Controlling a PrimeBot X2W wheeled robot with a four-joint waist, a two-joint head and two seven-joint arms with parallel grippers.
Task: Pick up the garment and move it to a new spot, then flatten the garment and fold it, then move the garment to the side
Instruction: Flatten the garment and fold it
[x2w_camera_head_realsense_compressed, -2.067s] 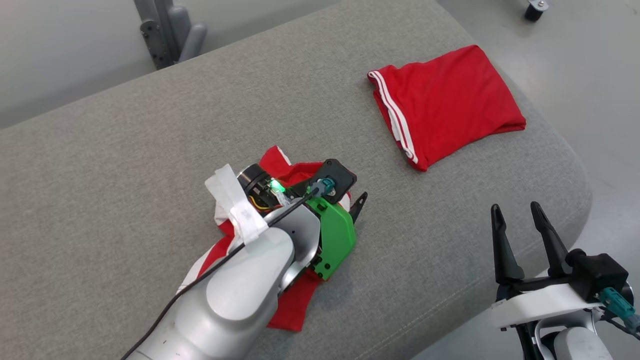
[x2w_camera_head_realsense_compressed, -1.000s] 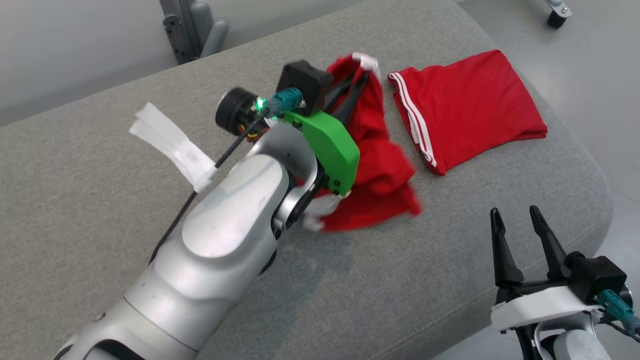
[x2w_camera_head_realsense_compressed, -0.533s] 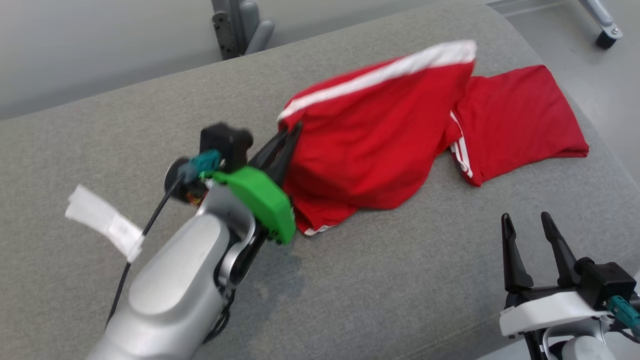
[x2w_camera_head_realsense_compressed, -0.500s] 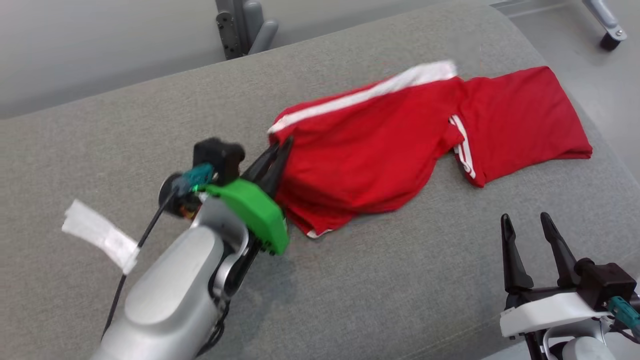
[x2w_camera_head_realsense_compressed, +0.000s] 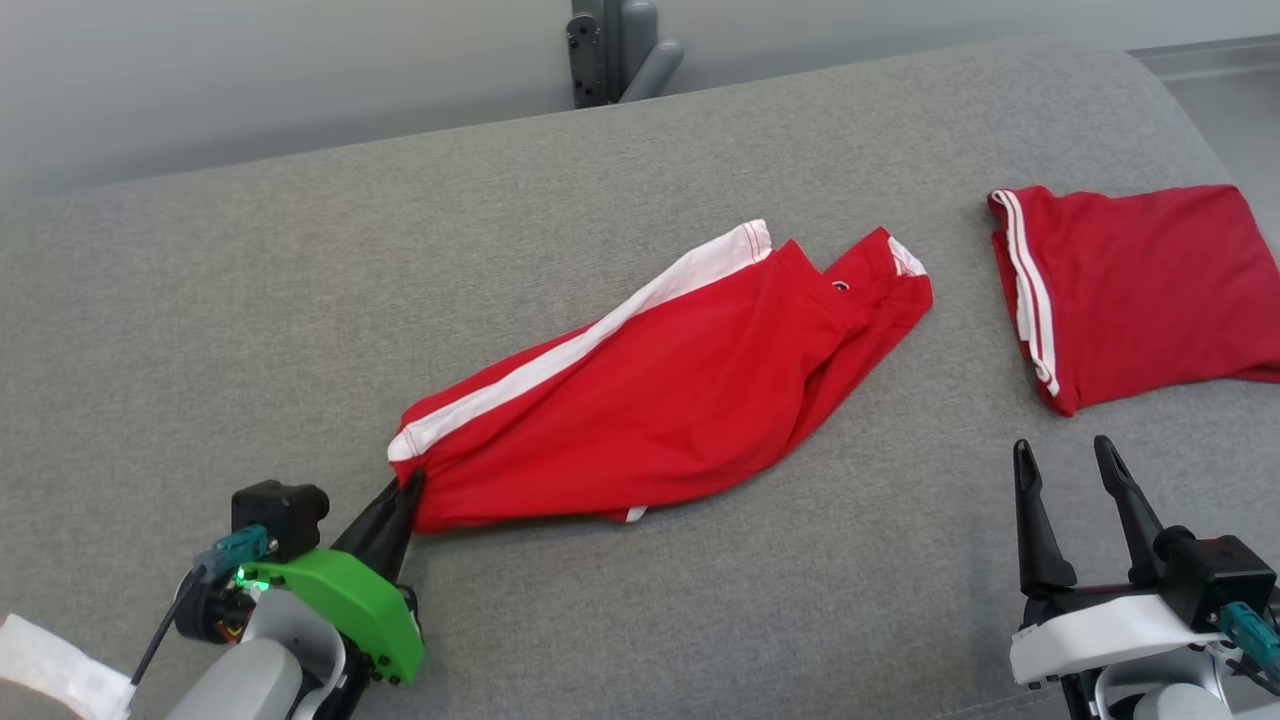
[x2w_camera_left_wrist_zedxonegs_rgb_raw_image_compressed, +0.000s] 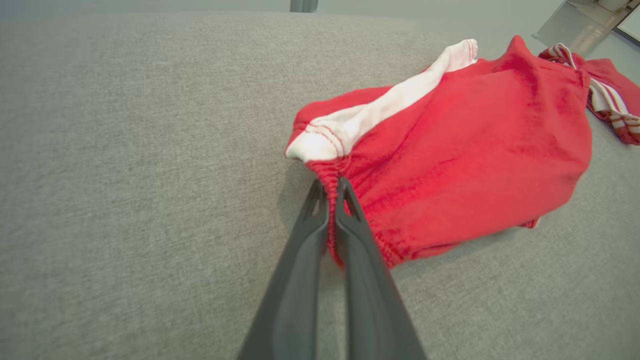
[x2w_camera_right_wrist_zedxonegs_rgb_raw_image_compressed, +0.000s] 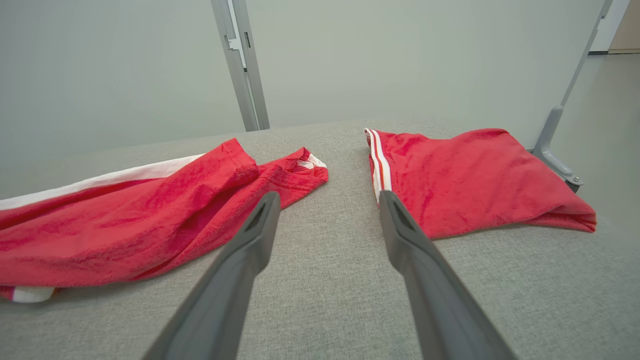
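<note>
Found the red garment (x2w_camera_head_realsense_compressed: 660, 400) stretched slantwise across the middle of the grey surface (x2w_camera_head_realsense_compressed: 250, 280), from near the front-left edge toward the far right, with a white stripe (x2w_camera_head_realsense_compressed: 560, 355) along its far side. Noted its gathered waistband corner pinched in the closed left pincer (x2w_camera_head_realsense_compressed: 412, 482), the other end rumpled and doubled over. Saw the right pincer (x2w_camera_head_realsense_compressed: 1060, 447) spread open, holding nothing, by the front-right corner. Could not make out the layers underneath; caught the folded red cloth (x2w_camera_head_realsense_compressed: 1140, 290) at the right edge only partly, cropped in the head view.
</note>
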